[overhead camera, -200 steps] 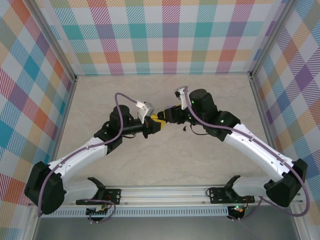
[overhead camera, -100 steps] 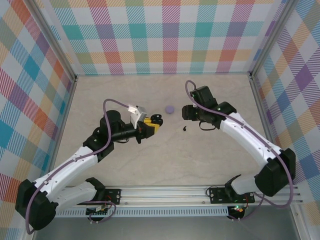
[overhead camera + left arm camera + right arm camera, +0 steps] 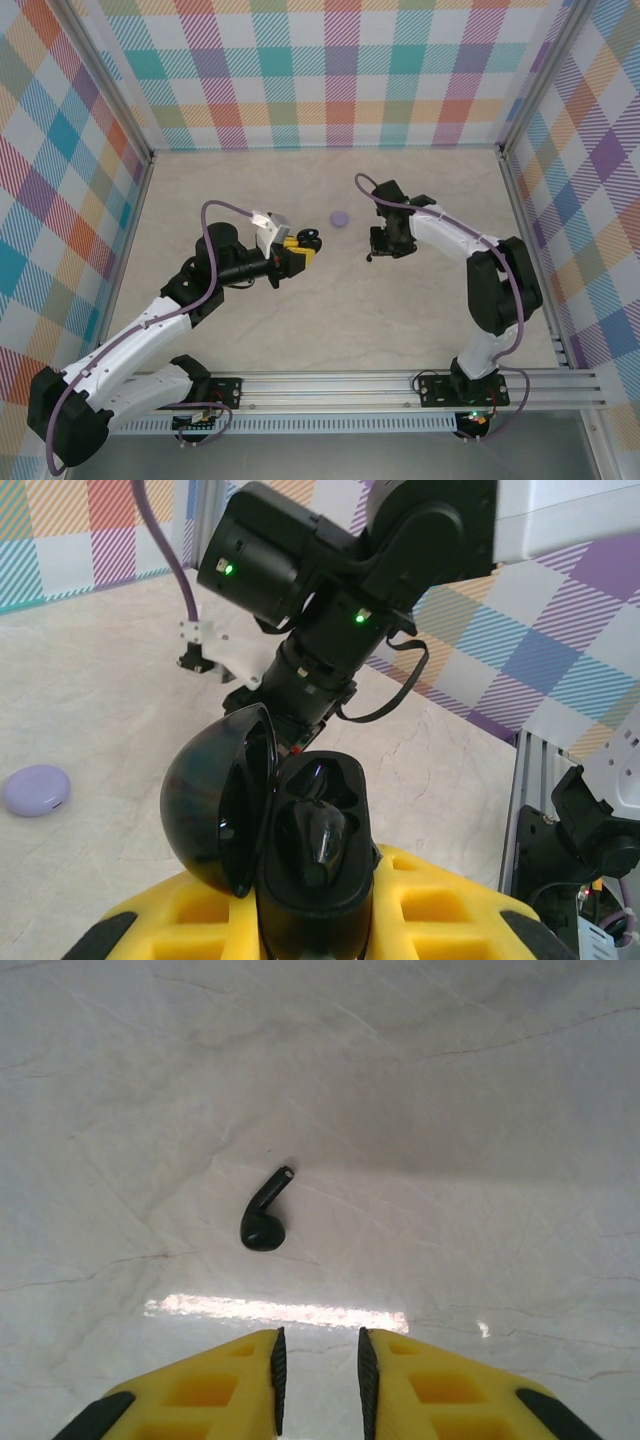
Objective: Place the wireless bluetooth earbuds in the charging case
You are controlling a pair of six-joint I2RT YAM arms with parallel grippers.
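Mid-surface, left of centre: left end effector [image 3: 316, 925] clamped on the black charging case [image 3: 312, 880], lid open, one seated bud [image 3: 320, 842] inside. Right of centre we see the right end effector [image 3: 318, 1375], jaws narrowly apart and empty; a loose black earbud [image 3: 265, 1215] lies on the surface [image 3: 480, 1110] just ahead. Toward the far edge: a lavender puck [image 3: 340, 217]
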